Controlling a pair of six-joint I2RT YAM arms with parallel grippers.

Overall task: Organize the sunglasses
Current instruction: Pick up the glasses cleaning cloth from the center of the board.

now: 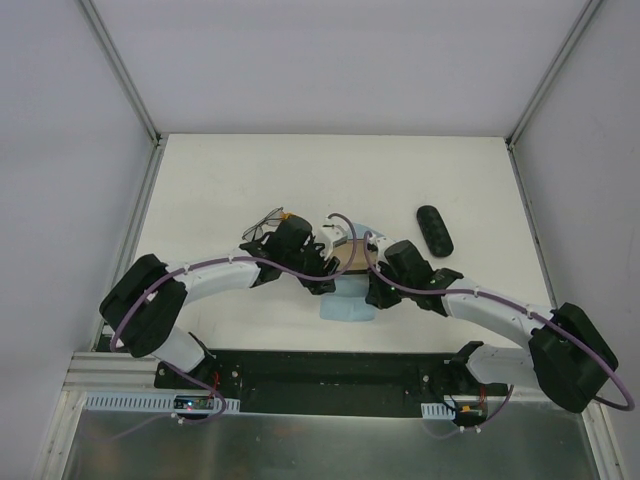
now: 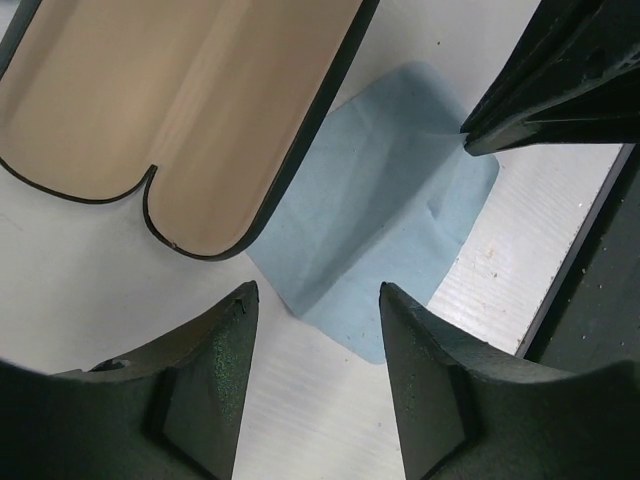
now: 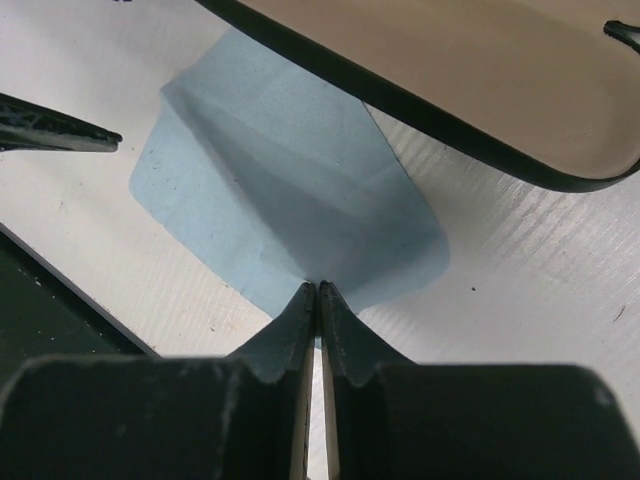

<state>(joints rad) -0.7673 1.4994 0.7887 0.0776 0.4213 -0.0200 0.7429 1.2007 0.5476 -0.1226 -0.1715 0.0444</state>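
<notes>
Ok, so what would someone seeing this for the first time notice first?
Mid-table, both arms crowd over a light-blue cloth: the right jaws are shut on its edge, and the left jaws hang open over it. An open black case with a tan lining lies at the cloth's far edge. Wire-framed sunglasses sit left of the huddle, a closed black case to its right.

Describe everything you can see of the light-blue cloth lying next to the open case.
The thin light-blue fabric cloth is a soft, roughly square sheet with rounded corners, wrinkled rather than flat. It lies on the white table, with one side running out of sight beneath the rim of the open black oval case with tan lining. The right claw is shut on one edge, and creases fan out from that pinch. The left claw hangs open above it, apparently not touching.
</notes>
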